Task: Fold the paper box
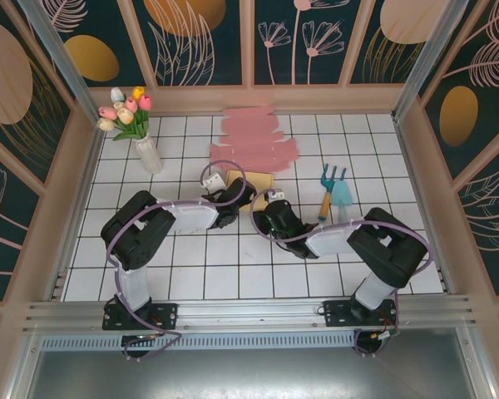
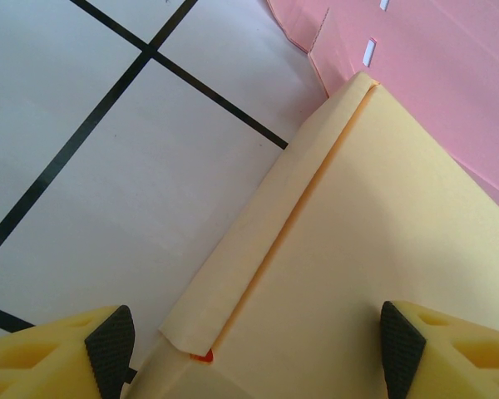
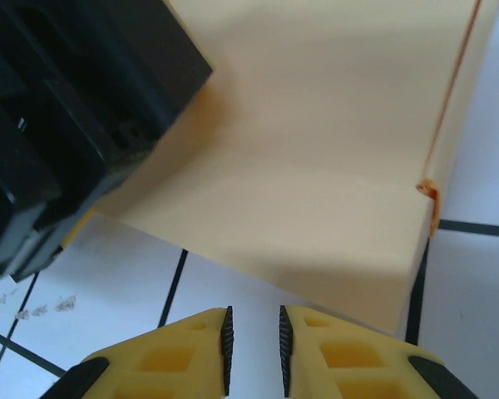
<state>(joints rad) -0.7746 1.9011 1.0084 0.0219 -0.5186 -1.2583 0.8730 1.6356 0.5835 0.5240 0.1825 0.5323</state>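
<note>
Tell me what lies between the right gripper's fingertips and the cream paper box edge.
Bare white tile: in the right wrist view, the right gripper sits just short of the cream paper box, nothing between.
</note>
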